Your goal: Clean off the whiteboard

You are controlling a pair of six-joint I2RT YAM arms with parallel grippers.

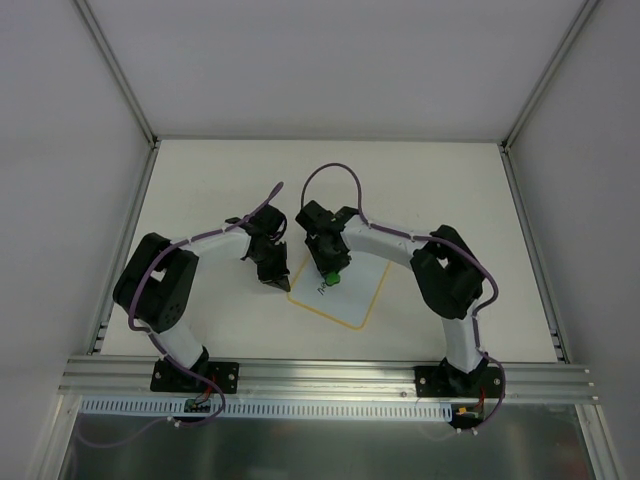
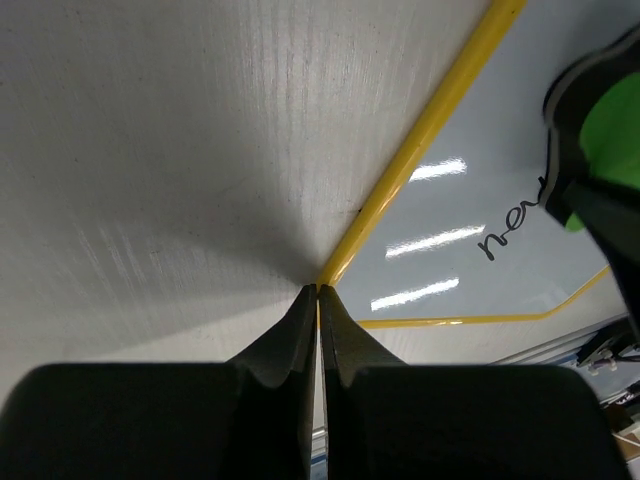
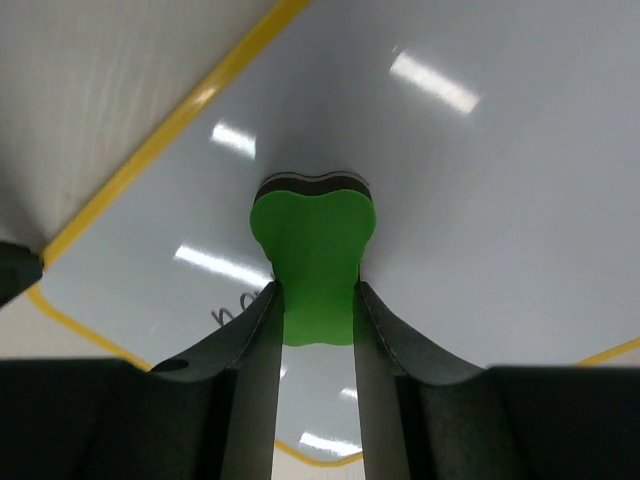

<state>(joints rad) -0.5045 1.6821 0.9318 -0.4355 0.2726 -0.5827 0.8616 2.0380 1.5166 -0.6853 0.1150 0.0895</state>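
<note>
Left end effector (image 2: pixel 318 292): fingers were together, tip at the whiteboard's (image 2: pixel 470 160) yellow edge.
Right end effector (image 3: pixel 318 300): was clamped on the green eraser (image 3: pixel 312 235), eraser against the whiteboard.

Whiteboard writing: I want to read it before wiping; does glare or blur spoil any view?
Left wrist: lamp streaks on the whiteboard sit beside the handwriting, which is sharp; right wrist: glare patches, handwriting half hidden behind the right claw gripping the green eraser; top external: writing too small to read.
</note>
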